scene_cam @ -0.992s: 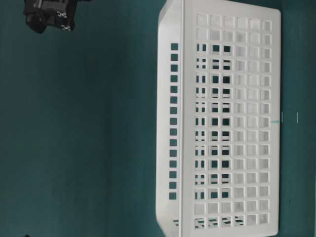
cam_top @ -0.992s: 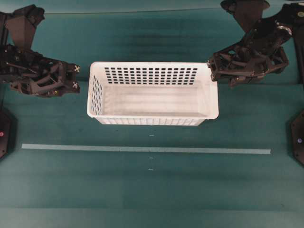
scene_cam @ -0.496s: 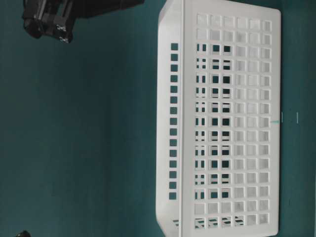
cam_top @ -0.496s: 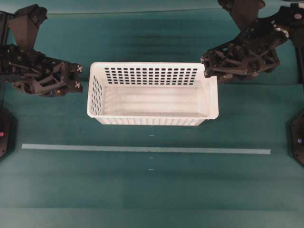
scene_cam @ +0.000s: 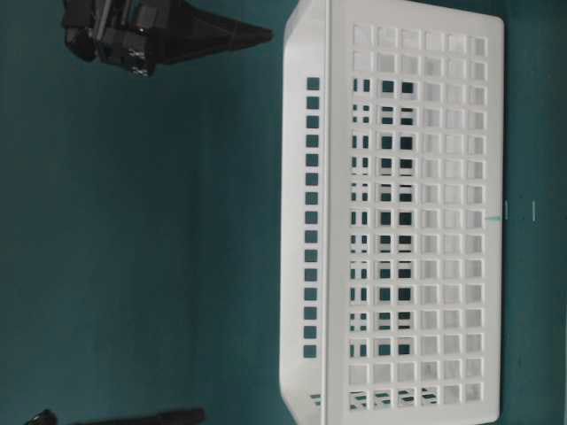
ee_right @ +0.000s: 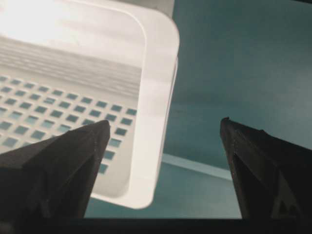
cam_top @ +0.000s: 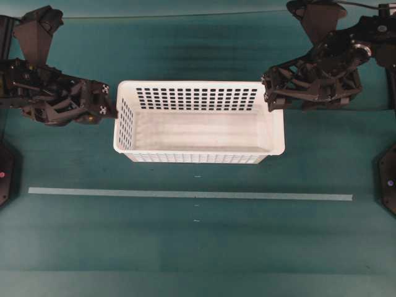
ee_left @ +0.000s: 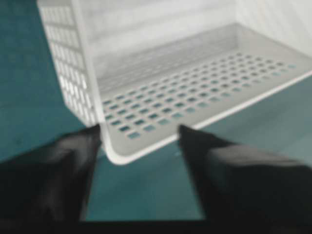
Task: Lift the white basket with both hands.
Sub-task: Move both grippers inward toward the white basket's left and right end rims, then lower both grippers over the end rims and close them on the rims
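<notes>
The white basket (cam_top: 199, 121) shows plain slotted plastic walls on green table (cam_top: 198, 247).

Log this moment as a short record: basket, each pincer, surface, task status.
basket: white basket, upright on the table, nothing inside
left pincer: open, fingers either side of the basket's end rim, not closed on it
right pincer: open, one finger over the basket's inside, the other outside its end rim
surface: green table with a pale tape line in front of the basket
task status: basket not yet gripped or lifted
</notes>
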Controlling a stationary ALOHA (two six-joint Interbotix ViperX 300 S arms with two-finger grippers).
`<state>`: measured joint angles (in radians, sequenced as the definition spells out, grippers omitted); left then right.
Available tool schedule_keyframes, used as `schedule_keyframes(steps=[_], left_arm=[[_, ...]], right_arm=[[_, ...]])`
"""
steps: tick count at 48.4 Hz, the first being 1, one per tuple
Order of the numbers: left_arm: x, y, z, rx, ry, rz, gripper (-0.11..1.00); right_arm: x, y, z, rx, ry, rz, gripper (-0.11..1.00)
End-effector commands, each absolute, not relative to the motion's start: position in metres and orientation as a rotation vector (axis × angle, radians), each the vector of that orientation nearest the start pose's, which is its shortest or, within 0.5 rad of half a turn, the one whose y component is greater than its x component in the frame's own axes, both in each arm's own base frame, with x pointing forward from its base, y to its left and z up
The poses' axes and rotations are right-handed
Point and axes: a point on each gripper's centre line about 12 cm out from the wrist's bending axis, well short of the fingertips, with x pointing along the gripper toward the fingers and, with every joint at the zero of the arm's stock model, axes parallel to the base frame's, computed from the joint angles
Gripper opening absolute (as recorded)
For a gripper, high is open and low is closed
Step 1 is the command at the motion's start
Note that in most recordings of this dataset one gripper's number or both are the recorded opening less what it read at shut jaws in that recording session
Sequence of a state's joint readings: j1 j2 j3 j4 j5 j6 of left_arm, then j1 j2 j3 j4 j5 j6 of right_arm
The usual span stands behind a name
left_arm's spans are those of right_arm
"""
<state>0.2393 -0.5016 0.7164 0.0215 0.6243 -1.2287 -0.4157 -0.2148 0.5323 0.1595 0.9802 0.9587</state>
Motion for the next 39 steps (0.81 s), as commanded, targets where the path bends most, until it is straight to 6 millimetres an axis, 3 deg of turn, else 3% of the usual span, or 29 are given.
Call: schedule_keyframes(steps=[1,6,19,39], left_arm=[[0.277,0.070,0.270,-1.224,0.578,0.714,0.80],[0.281,0.071,0.265,-1.227,0.593,0.726,0.97],[0.290,0.075,0.237,-1.237,0.669,0.793,0.95],[0.322,0.087,0.177,-1.238,0.734,0.846,0.95]], right_arm=[[0.294,-0.112,0.225,1.250,1.013,-0.899,0.95],[0.296,-0.112,0.221,1.261,1.009,-0.909,0.95],[0.306,-0.110,0.207,1.271,1.014,-0.918,0.95],[0.321,-0.097,0.152,1.305,1.006,-0.958,0.95]])
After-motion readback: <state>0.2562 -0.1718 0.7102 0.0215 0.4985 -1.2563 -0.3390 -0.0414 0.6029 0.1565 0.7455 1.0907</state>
